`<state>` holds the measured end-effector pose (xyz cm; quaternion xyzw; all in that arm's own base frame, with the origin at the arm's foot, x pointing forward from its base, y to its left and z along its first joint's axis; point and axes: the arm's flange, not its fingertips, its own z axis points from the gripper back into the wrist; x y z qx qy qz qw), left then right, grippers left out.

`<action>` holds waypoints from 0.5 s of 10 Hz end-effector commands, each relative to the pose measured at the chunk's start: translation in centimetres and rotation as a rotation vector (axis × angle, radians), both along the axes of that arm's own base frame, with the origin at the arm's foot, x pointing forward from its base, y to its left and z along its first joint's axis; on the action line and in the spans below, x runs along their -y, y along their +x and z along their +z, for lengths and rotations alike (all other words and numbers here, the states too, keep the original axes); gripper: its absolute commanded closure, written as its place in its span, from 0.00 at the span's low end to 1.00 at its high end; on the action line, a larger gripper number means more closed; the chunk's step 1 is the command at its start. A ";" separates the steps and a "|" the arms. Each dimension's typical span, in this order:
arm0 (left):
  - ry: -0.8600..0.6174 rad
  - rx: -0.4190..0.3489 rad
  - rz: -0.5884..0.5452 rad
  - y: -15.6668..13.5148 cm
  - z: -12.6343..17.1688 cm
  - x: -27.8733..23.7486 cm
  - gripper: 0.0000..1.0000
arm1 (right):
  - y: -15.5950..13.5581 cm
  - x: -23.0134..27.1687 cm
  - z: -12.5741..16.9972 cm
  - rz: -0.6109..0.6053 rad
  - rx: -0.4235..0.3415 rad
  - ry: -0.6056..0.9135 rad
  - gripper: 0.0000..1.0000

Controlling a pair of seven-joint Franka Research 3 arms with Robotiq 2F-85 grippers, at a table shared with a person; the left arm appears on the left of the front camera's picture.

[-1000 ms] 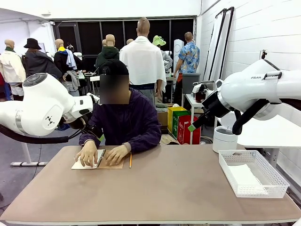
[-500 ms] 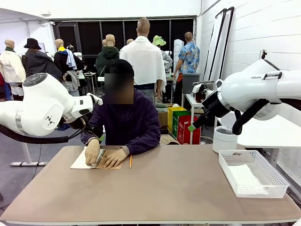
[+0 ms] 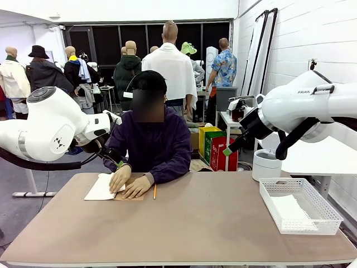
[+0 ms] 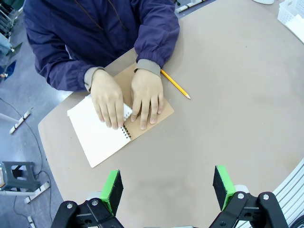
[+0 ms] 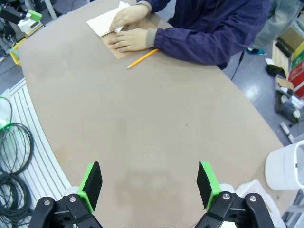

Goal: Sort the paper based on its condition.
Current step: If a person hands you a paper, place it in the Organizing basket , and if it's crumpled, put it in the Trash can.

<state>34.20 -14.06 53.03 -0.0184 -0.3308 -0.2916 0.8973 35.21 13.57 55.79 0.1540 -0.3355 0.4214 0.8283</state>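
Note:
A white paper sheet (image 3: 100, 189) lies as the open page of a spiral notebook (image 4: 154, 118) with a brown cover, at the table's far left. The person's two hands (image 4: 128, 97) press down along the spiral and hide part of the paper (image 4: 95, 135). In the right wrist view the same paper (image 5: 102, 21) is far off. My left gripper (image 4: 167, 187) hangs open high above the table, short of the notebook. My right gripper (image 5: 149, 184) is open too, over bare table, with nothing between its fingers. Another white sheet (image 3: 291, 211) lies in the mesh basket.
A yellow pencil (image 4: 175, 84) lies just right of the notebook. The white mesh basket (image 3: 268, 201) stands at the table's right edge, and a white bucket (image 3: 266, 164) stands behind it on the table. Cables (image 5: 12, 156) run below the table's near edge.
The person's hand has slid from the left page over to the spiral, baring more of the white page, and the person has shifted to the right. Neither arm has moved.

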 end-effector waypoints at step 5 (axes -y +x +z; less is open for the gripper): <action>0.001 -0.001 0.001 0.1 -0.1 -0.1 0.00 | 0.0 0.1 0.0 -0.004 -0.001 0.001 0.00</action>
